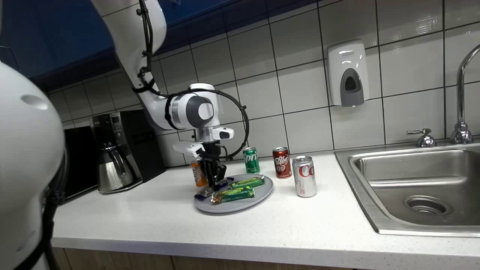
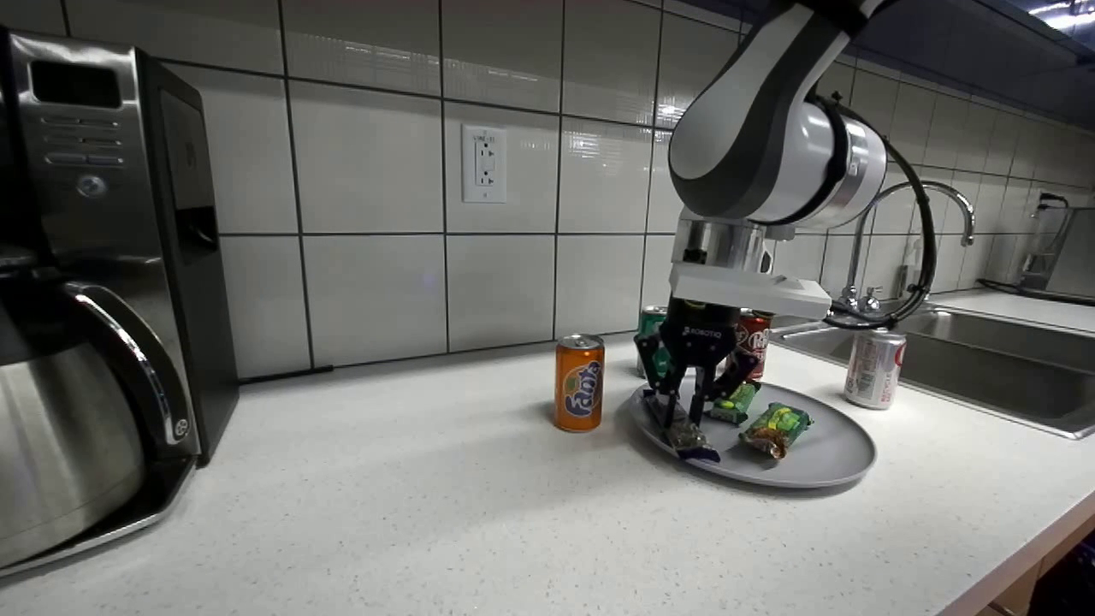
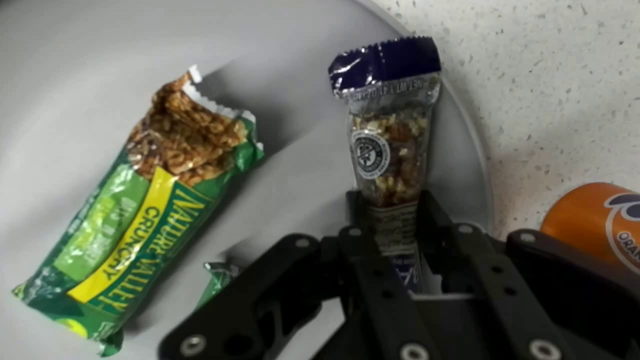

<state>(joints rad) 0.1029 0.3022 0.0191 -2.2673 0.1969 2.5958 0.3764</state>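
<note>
As the white arm (image 1: 125,35) bends down over the counter (image 1: 262,228), its gripper (image 2: 683,417) has a dark-ended snack bar (image 3: 390,155) pinched, one finger against each long side; that bar is at the edge of a round grey plate (image 3: 290,180), its purple end overlapping the rim (whether any of it is raised, I can't tell from here); beside it, apart from the fingers, a green Nature Valley bar (image 3: 145,220) lies at a slant, brown oats showing at one end; a second green bar (image 1: 248,183) rests nearer the tiled wall (image 1: 303,123), on the plate too; and look, just beyond the rim stands an orange Fanta can (image 2: 579,385), close by the gripper; toward the wall there's a green Sprite can (image 1: 251,160) and a dark red Dr Pepper can (image 1: 282,162), with a silver can (image 1: 304,176) farther forward, all upright; over at one end, a coffee maker (image 2: 103,154) holds its steel carafe (image 2: 68,453); at the other, a steel sink (image 1: 363,193) opens below a curved tap (image 1: 460,131); and up on the tiles hangs a white-and-grey soap dispenser (image 1: 350,56).
</note>
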